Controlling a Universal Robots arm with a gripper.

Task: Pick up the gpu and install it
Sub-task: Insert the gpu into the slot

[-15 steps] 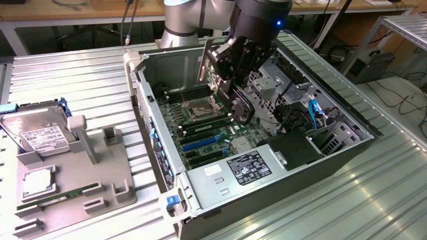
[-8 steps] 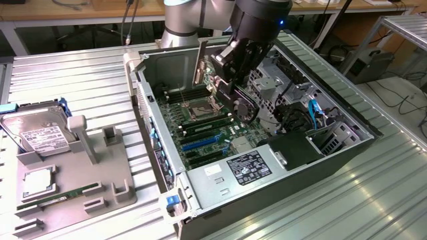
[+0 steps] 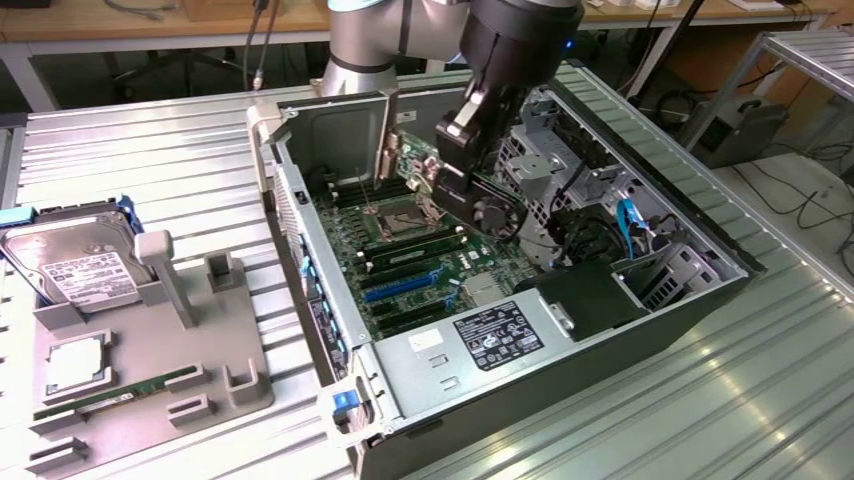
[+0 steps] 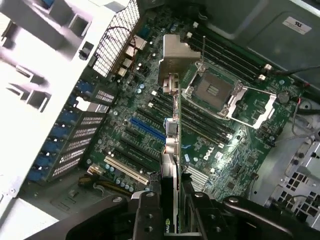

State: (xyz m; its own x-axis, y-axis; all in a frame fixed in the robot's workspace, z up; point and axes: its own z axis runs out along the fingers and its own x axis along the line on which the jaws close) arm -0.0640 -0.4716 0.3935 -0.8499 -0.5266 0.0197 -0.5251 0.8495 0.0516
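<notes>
Black gripper (image 4: 171, 202) nearest my wrist camera, jaws clenched on slim black gpu (image 4: 171, 142) card, edge-on above green motherboard (image 4: 220, 150) inside open black metal computer case (image 3: 574, 380).

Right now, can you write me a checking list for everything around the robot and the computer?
Surface: ribbed metal table, with an open computer case lying on it.
Job's things: graphics card, held edge-on above the green circuit board inside the case.
Clutter: grey holder tray beside the case, carrying a hard drive, a green memory stick and a square silver chip.
Grippers: gripper shut on the graphics card.
Cables: blue cable inside the case; black cables on the floor at the exterior view's right.
Surroundings: wooden bench behind the table.
</notes>
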